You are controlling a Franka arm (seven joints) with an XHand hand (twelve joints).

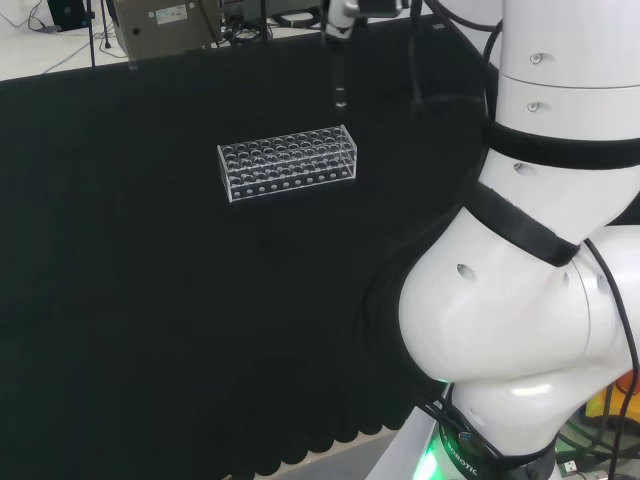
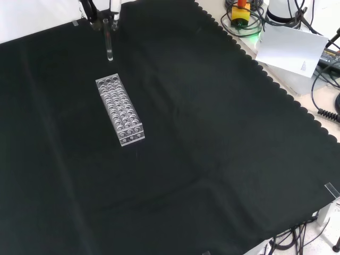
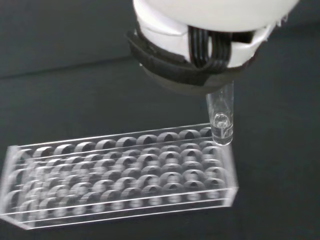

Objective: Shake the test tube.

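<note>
Front view: test tube (image 2: 109,45) above rack (image 2: 119,110).

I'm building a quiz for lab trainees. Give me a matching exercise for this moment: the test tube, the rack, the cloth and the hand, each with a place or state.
Things:
1. test tube
2. rack
3. cloth
4. hand

Descriptions:
A. black, covers the bench
B. clear, stands on the cloth, holes empty
C. held upright in the air, above the cloth
D. grips the tube's upper end

Pairs: 1-C, 2-B, 3-A, 4-D
</note>
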